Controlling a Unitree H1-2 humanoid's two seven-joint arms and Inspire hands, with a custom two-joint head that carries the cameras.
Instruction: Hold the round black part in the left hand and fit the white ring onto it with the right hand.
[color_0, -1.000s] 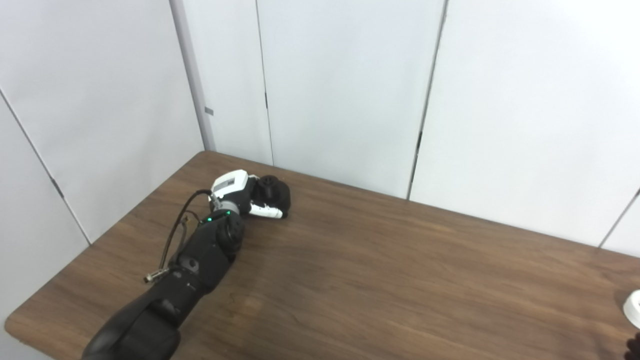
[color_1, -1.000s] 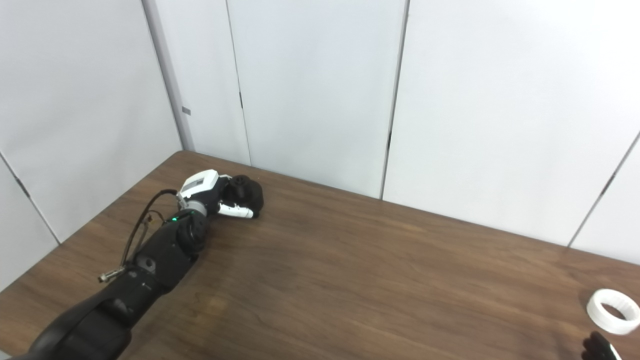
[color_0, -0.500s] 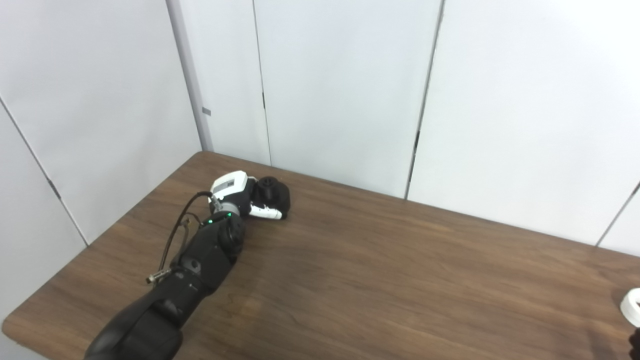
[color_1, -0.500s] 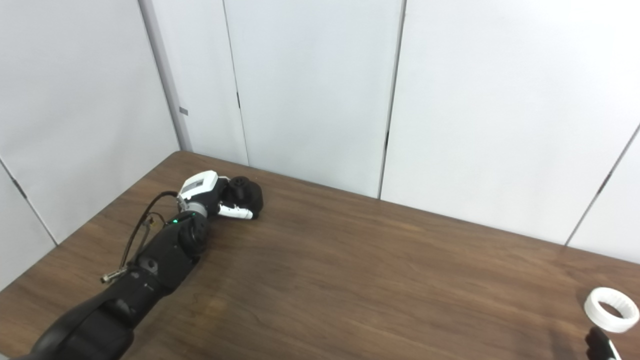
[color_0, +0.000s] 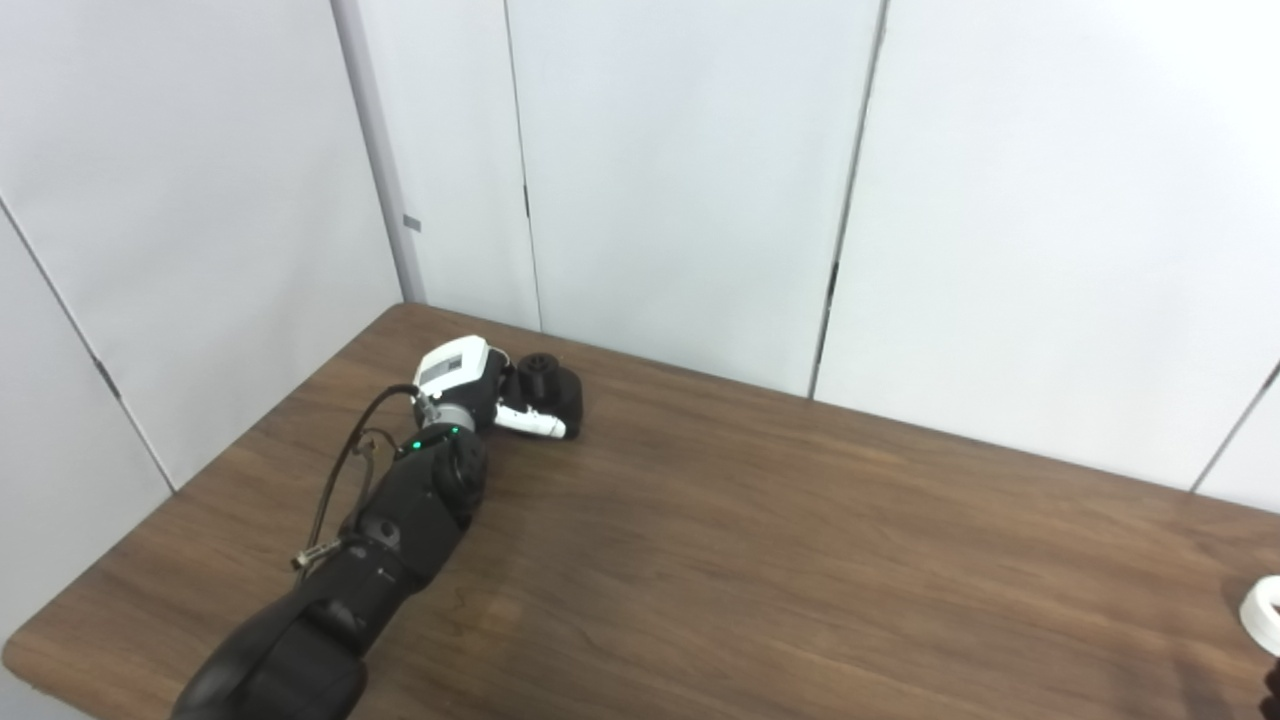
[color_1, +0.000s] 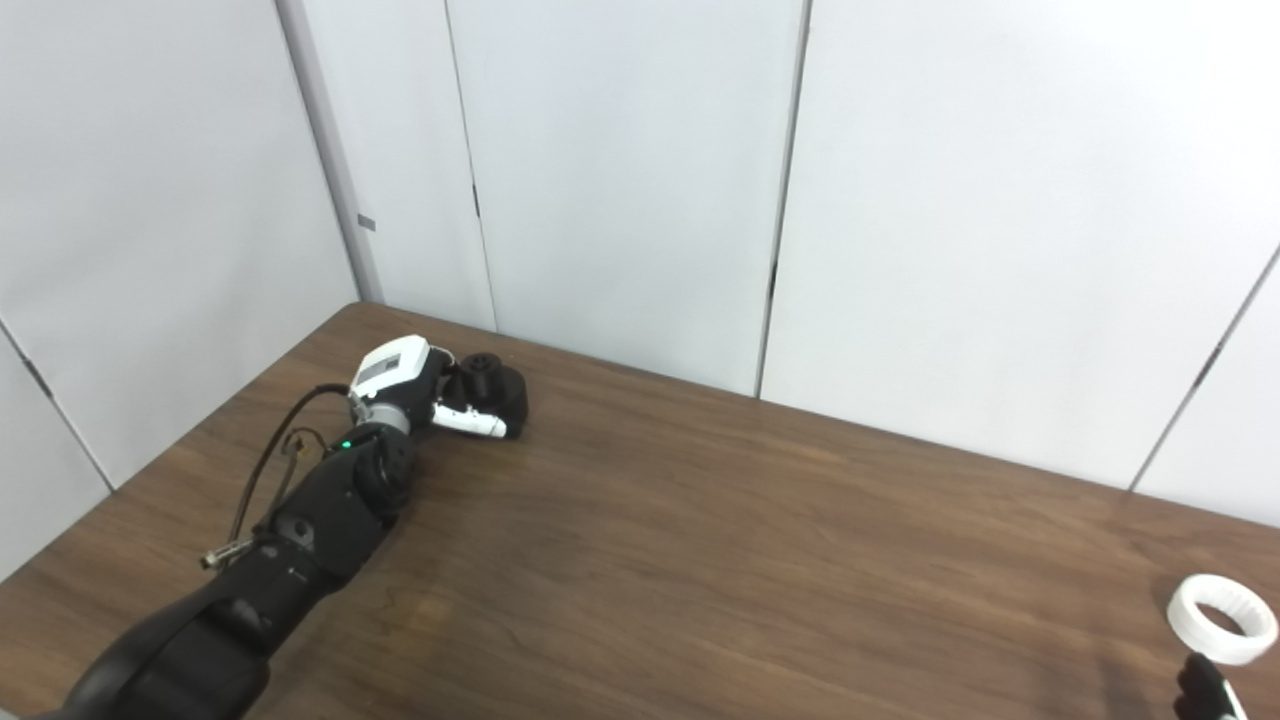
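Note:
The round black part stands on the table at the far left, near the back edge. My left hand reaches out to it, dark fingers curled around it and the white thumb lying across its front. The part still rests on the table. The white ring lies flat on the table at the far right; only its edge shows in the left eye view. Of my right hand only dark fingertips show at the bottom right corner, just in front of the ring and apart from it.
The brown wooden table runs across the view, its left corner at the bottom left. White wall panels stand right behind its back edge. A loose cable hangs beside my left forearm.
The view has shifted slightly. My left hand has turned a little around the black part, at the same spot. The right fingertips have stayed near the ring.

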